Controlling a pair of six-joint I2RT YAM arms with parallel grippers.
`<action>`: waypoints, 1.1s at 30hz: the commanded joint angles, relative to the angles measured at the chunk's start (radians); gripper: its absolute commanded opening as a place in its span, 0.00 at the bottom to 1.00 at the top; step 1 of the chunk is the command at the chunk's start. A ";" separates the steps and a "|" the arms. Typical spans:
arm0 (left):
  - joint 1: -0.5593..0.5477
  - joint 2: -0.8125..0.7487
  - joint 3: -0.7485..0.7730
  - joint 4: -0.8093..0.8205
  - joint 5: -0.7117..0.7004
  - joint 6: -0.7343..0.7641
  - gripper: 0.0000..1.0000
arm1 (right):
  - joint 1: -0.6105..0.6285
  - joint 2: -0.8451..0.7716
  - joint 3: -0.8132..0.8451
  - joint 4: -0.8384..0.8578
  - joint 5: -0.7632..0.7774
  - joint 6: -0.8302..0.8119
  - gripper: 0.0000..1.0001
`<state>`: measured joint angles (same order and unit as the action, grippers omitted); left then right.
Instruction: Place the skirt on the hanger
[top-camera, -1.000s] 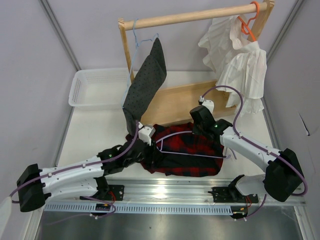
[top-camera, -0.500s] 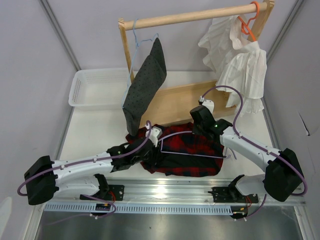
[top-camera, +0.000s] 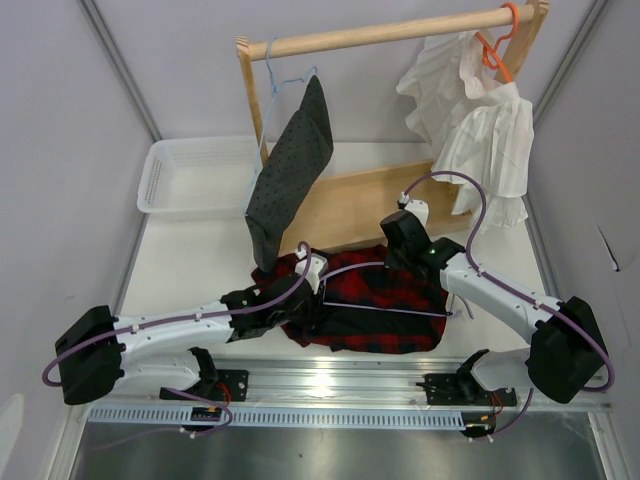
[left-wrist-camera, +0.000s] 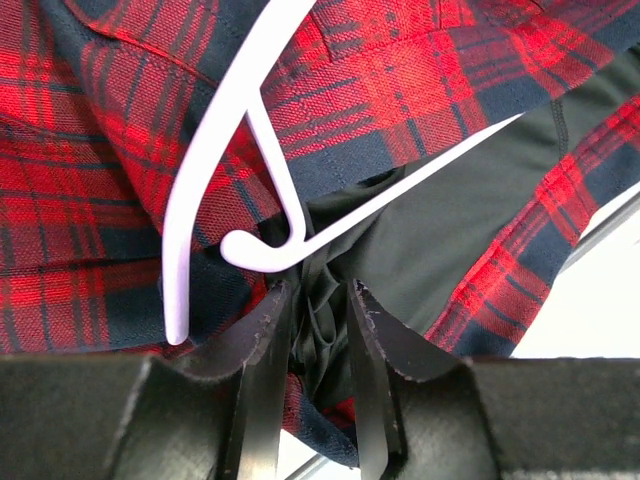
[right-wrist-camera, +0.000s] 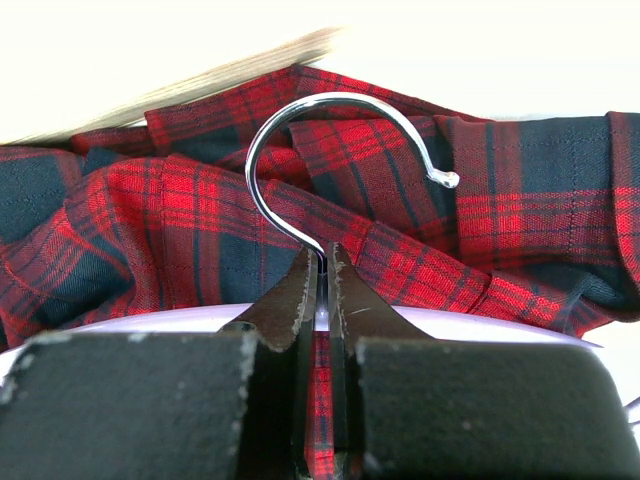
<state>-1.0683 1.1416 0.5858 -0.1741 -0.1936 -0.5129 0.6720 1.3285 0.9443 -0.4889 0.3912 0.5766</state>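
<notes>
On table (top-camera: 190, 250): skirt (top-camera: 400, 290), hanger (left-wrist-camera: 173, 230) atop.

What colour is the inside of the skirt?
Black. The skirt lining shows best in the left wrist view.

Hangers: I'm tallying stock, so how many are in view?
3. A light blue hanger at the rail's left end, an orange hanger at its right end, and the lilac hanger lying on the skirt. Others could be hidden under clothes.

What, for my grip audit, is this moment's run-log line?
left gripper: open, closing on skirt; right gripper: shut on hanger; hanger atop skirt
</notes>
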 joint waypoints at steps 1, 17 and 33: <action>0.005 0.003 0.043 0.028 -0.024 0.027 0.33 | -0.009 -0.003 0.019 0.019 0.021 0.000 0.00; 0.005 0.010 0.032 0.042 -0.041 0.017 0.10 | -0.009 -0.008 0.027 0.009 0.023 -0.001 0.00; 0.014 0.003 0.031 -0.030 -0.110 -0.026 0.00 | -0.011 -0.022 0.056 -0.023 0.034 -0.009 0.00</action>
<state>-1.0660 1.1683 0.5861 -0.1852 -0.2615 -0.5163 0.6689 1.3281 0.9482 -0.5041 0.3851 0.5762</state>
